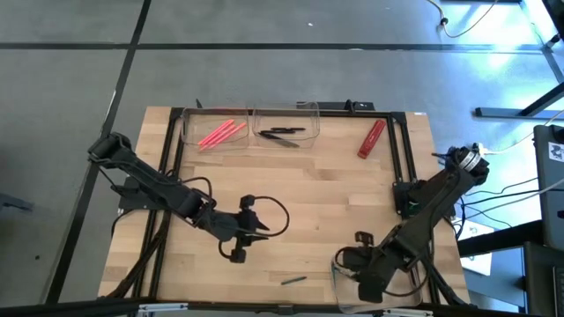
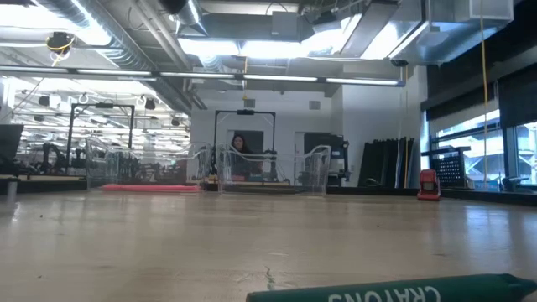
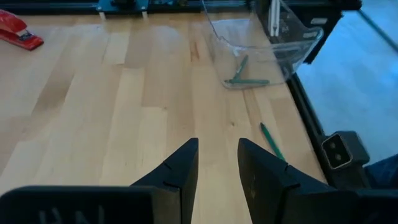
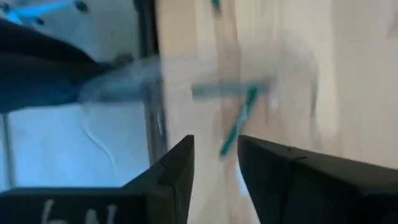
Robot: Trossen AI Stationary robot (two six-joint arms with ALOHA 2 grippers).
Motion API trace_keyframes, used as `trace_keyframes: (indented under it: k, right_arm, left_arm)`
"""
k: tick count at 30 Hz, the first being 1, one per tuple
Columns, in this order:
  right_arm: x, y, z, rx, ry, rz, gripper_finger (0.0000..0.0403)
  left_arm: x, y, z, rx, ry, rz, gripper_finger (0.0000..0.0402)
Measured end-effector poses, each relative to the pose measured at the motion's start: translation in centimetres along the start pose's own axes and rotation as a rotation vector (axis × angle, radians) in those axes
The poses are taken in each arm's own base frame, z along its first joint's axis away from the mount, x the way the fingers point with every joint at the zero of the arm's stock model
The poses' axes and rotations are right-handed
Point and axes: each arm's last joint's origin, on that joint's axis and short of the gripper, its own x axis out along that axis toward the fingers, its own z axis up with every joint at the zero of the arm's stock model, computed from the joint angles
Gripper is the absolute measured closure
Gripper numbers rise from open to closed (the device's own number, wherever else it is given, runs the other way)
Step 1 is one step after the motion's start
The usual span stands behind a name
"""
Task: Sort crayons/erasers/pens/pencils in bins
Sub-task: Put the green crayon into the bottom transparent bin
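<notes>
- The right claw (image 1: 363, 264) hangs over the near-right bin (image 1: 339, 275) at about five o'clock on the counter (image 1: 326, 189). Its fingers stand apart with nothing between them, likely a release pose, since two green sticks (image 4: 239, 118) lie below it in the right wrist view, though blur makes their exact lie hard to judge.
- The left claw (image 1: 240, 251) waits high over bare wood near six o'clock, fingers apart and empty.
- One green stick (image 1: 293, 280) lies loose on the counter between the two claws, just beside the near edge and outside any bin; I judge it the next to fetch.
- At twelve o'clock two bins sit side by side against the far rail: the left one (image 1: 192, 132) holds pink-red sticks (image 1: 220, 133), the other (image 1: 310, 113) black ones (image 1: 282, 135), so colours are kept apart.
- A red stapler (image 1: 371, 138) lies at one o'clock, well apart.
- The middle of the counter is open; the near edge leaves little margin around the loose stick.
</notes>
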Motion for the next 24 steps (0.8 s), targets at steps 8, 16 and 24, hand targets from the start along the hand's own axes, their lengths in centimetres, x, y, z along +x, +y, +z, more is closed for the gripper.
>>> trace_keyframes:
  k: [8,16,24]
  right_arm:
    - [-4.3,0.8,4.7,-0.208,-0.299,-0.082,0.0278]
    - [-4.1,-1.6,8.9,-0.335,-0.331,-0.091,0.0278]
    - [0.0,-2.7,11.3,-0.463,-0.260,-0.045,0.0278]
  left_arm:
    - [-0.9,-0.4,1.5,0.049,0.025,0.023,0.0296]
    - [-4.0,-1.1,4.6,0.149,0.095,0.135,0.0296]
    - [-4.4,-0.9,3.7,0.181,0.189,0.175,0.0296]
